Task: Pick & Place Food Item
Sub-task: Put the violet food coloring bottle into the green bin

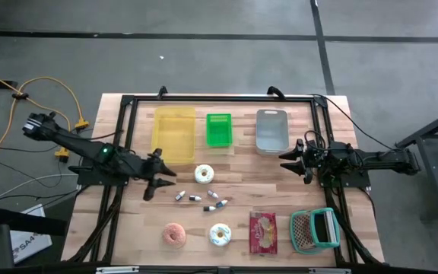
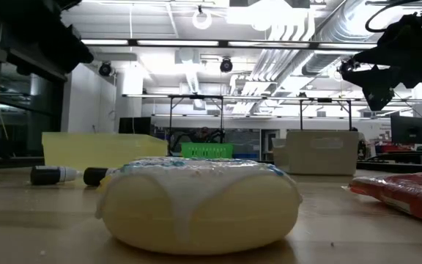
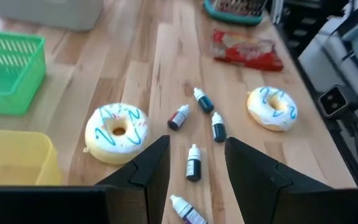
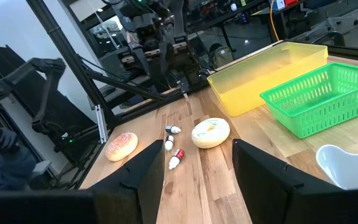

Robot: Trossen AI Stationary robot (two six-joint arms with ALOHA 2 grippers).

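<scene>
Both sets of jaws stand apart and empty: the left gripper hangs just left of the white-iced doughnut, which lies on the worktop below the green basket. The right gripper hovers below the grey bin, to that doughnut's right.

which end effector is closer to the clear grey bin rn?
Right. The right end effector hangs just off the clear grey bin's near right corner; the left end effector sits across the table, below the yellow bin.

In the low view the near donut hides most of the table behind; the red packet is cut by the edge.
</scene>
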